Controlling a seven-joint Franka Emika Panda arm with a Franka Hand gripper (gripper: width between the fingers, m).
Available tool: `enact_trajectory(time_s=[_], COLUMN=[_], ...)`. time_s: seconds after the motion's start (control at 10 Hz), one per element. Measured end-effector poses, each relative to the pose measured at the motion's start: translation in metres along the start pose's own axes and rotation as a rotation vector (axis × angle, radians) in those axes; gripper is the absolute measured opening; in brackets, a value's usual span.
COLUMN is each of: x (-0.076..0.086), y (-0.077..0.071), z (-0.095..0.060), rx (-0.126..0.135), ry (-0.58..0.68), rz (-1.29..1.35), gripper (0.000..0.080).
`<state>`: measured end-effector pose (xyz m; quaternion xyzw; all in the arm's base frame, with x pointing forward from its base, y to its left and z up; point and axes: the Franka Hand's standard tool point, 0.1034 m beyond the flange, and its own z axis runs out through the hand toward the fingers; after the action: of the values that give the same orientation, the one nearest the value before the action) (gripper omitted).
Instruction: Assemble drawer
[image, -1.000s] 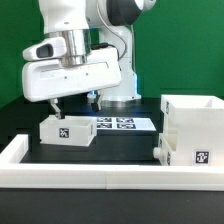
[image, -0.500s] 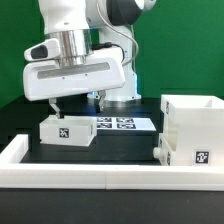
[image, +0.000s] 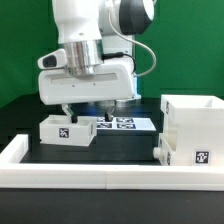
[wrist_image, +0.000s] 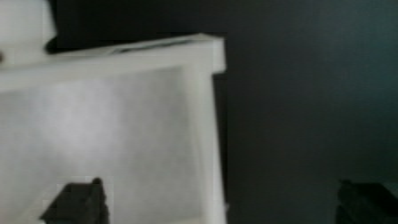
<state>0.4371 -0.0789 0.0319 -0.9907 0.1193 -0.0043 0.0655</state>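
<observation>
Exterior view | tool (image: 82, 108) spread apart above tray (image: 84, 136) | square tags (image: 64, 133) on tray, housing (image: 188, 128)

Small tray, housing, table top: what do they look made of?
Small tray: likely plastic, matte white, uniform thick walls, no grain. Housing: same matte white look, probably plastic too. Table top: dull black, no glare; mat or cloth, cannot tell.
</observation>
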Motion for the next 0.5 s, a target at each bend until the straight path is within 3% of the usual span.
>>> enact_trajectory(time_s=[0.5], x=[-0.007], y=[0.005], z=[0.024], rx=[-0.021], ry=[0.022], rz=[-0.122], gripper=[0.0648])
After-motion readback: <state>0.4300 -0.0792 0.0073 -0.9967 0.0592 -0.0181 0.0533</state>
